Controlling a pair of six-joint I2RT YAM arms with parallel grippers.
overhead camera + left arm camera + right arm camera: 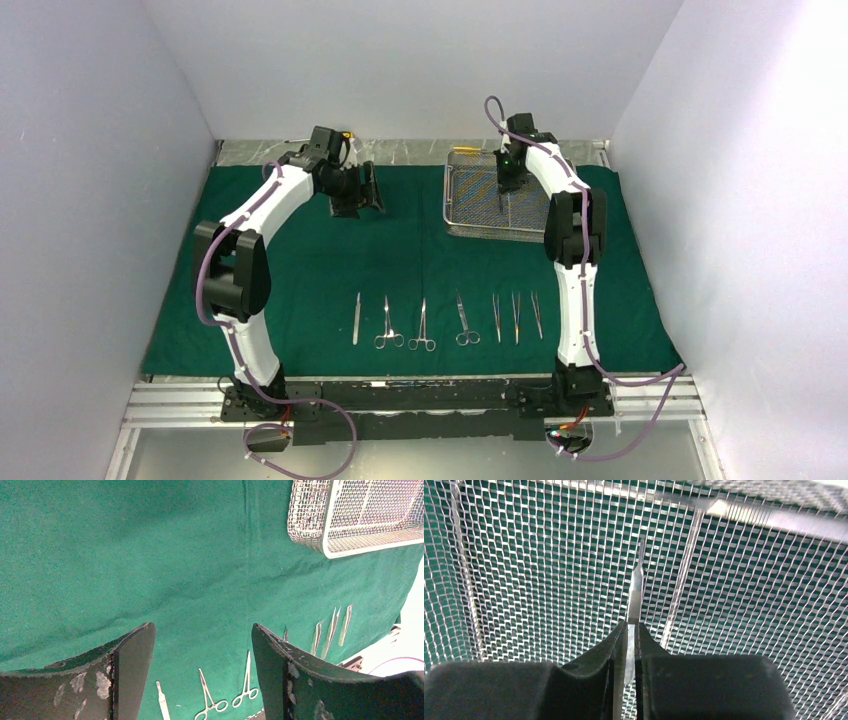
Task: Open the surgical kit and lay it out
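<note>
You have seven instruments (422, 325) laid at 6 o'clock; right gripper (631, 628) nears a scalpel handle (636, 590) in the tray (470, 228), left gripper (202, 626) wide, empty.

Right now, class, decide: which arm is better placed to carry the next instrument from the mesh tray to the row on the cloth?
Right: the right end effector is just above a scalpel handle inside the tray; the left end effector hangs open over bare cloth.

White-shelled left arm (265, 205) and matching right arm (575, 300), black joint housings on both, with thin purple cables (201, 290) clipped along each. Left arm's black fingers (127, 665) are scuffed, the paint flaked grey.
</note>
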